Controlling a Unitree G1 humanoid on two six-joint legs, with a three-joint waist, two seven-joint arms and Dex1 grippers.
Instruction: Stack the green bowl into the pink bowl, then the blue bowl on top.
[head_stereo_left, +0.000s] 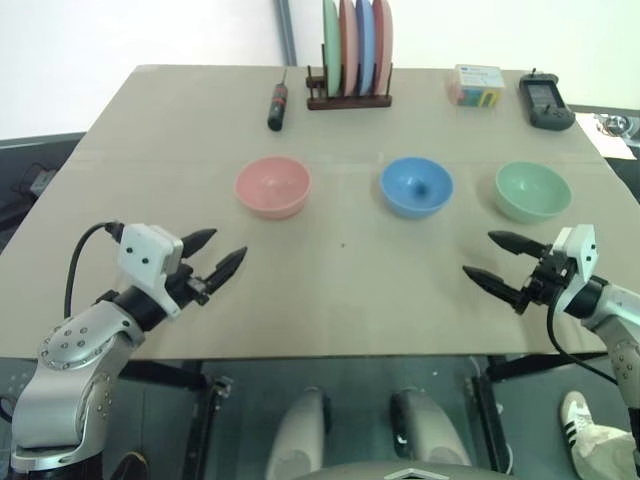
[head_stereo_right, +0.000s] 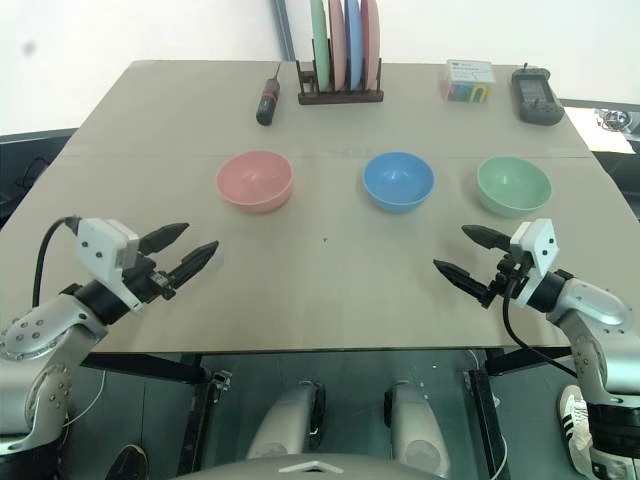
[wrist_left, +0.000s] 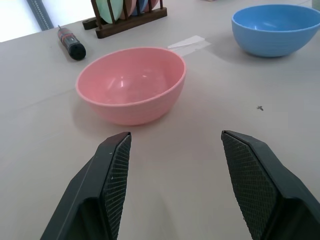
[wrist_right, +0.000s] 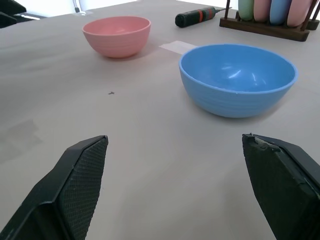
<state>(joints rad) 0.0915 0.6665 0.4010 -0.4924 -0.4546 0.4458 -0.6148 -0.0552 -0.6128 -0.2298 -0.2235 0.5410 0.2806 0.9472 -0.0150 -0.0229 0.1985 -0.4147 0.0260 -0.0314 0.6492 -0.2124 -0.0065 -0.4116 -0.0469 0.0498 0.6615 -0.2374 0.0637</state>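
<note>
1. Fingers of both grippers stand apart with nothing between them: the left gripper (head_stereo_left: 222, 251) hovers over the near left part of the table, the right gripper (head_stereo_left: 491, 258) over the near right part, each pointing inward toward the middle.
2. Across the beige table (head_stereo_left: 340, 280) three small round smooth bowls sit upright in a row, well apart from one another.
3. The salmon-pink bowl (head_stereo_left: 272, 186) is on the left, beyond the left gripper and not touched by it; the left wrist view shows it straight ahead between the black ridged fingers (wrist_left: 113, 172).
4. The mid-blue bowl (head_stereo_left: 416, 185) sits in the middle of the row.
5. The pale mint-green bowl (head_stereo_left: 532, 190) is on the right, just beyond the right gripper, and apart from it.
6. At the far edge a dark wooden rack (head_stereo_left: 348, 98) holds thin plates standing on edge in green, pink and blue.
7. Left of the rack lies a black screwdriver with a red band (head_stereo_left: 278, 106).
8. Right of the rack sit a small colourful box (head_stereo_left: 476, 86) and a black handheld device (head_stereo_left: 545, 102).
</note>
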